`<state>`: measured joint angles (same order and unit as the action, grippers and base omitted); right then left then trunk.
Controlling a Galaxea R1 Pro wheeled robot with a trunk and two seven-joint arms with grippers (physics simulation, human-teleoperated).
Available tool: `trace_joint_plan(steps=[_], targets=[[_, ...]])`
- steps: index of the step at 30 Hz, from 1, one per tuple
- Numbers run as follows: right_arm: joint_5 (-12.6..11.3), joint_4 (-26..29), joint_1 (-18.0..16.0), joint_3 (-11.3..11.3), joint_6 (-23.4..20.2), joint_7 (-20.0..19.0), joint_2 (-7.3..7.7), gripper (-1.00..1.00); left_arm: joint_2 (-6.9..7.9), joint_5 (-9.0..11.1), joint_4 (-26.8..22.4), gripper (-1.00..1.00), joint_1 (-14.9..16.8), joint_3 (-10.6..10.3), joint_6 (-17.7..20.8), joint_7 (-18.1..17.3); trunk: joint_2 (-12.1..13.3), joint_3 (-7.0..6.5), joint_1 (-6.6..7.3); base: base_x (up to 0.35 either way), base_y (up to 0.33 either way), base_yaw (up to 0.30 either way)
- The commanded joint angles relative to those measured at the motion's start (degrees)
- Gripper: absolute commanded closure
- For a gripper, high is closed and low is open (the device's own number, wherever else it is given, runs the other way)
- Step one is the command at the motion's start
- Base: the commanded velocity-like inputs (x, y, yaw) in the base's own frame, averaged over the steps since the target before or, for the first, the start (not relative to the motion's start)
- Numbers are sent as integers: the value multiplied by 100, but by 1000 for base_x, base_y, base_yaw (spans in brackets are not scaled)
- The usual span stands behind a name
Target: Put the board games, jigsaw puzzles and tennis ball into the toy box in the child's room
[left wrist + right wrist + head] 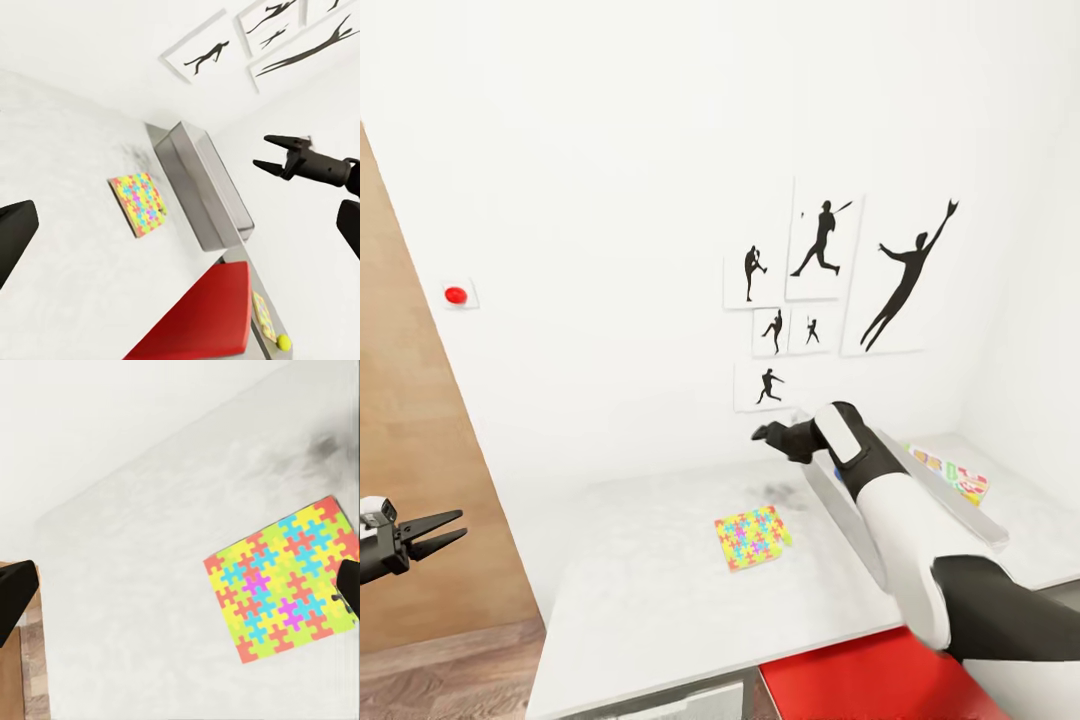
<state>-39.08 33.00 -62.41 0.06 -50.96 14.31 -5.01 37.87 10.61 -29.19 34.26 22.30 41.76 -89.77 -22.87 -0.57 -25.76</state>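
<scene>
A bright jigsaw puzzle (752, 537) (139, 202) (281, 585) lies flat on the light grey table (640, 580). Right of it stands the grey toy box (845, 515) (206, 184), partly hidden by my right arm. A green-red-yellow board game (950, 472) shows just past the box's far rim. My right gripper (765, 433) (264, 152) hangs open and empty above the table, behind the puzzle. My left gripper (445, 530) is open off the table's left edge. The tennis ball (283, 342) sits beside a small colourful flat square (262, 315) on the right part of the table.
A red seat-like object (860, 680) (202, 315) stands against the table's front edge. A brown wooden panel (420, 450) rises at the left, with wood floor below. The white wall carries baseball silhouettes (820, 240) and a red button (455, 295).
</scene>
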Motion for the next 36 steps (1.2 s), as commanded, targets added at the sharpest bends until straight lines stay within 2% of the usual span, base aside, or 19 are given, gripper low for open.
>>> trace_joint_plan(steps=[1, 9, 14, 21, 36], targets=[[0, -63, -40, -1, 3, 58, 3, -100, 1, -6, 1, -100, 2, 3, 61, -23, -5, 12, -2, 0, 0, 0], [589, -316, -182, -9, 26, 51, 34, -100, 1, -6, 1, -100, 2, 3, 60, -23, -5, 86, -2, 0, 0, 0], [732, -345, -198, -9, 25, 42, 43, -100, 1, -6, 0, -100, 2, 3, 60, -23, -5, 133, -2, 0, 0, 0], [813, -361, -208, -14, 20, 4, 62, -100, 2, -6, 1, -100, 2, 3, 60, -23, -5, 197, -2, 0, 0, 0], [824, -306, -210, -8, -70, -6, 35, -100, 2, -6, -1, -100, 3, 4, 62, -23, -5, 336, -2, 10, 0, 21]])
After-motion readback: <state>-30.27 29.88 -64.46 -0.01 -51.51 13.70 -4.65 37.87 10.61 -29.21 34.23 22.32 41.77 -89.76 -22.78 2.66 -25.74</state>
